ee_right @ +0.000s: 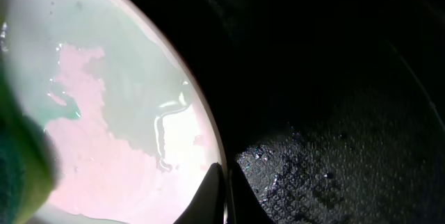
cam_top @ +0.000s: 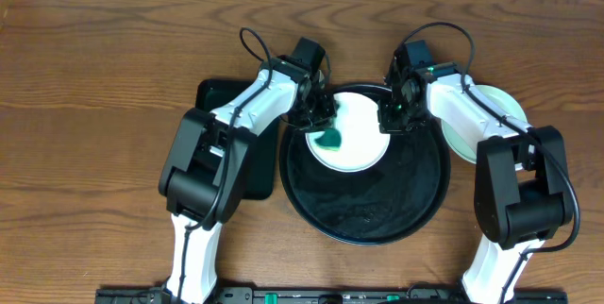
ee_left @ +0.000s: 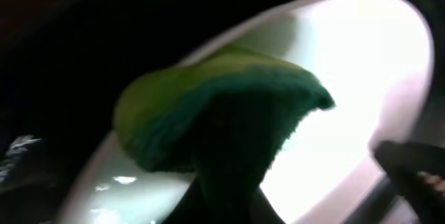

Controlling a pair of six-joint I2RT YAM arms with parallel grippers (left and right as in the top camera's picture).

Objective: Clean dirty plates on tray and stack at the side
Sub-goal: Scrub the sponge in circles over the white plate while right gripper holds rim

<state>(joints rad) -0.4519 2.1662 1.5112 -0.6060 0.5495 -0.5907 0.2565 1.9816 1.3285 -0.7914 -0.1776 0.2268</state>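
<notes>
A white plate (cam_top: 357,143) lies in the far part of the round black tray (cam_top: 377,205). My left gripper (cam_top: 326,126) is shut on a green and yellow sponge (cam_top: 329,138) and presses it on the plate's left part; the sponge takes up the middle of the left wrist view (ee_left: 222,113). My right gripper (cam_top: 389,120) is shut on the plate's right rim (ee_right: 208,133). A thin green wet film (ee_right: 118,64) covers part of the plate. Pale mint-green plates (cam_top: 491,120) lie to the right of the tray, partly under my right arm.
A smaller black rectangular tray (cam_top: 217,96) lies left of the round tray, mostly under my left arm. Brown wooden table (cam_top: 94,106) all around.
</notes>
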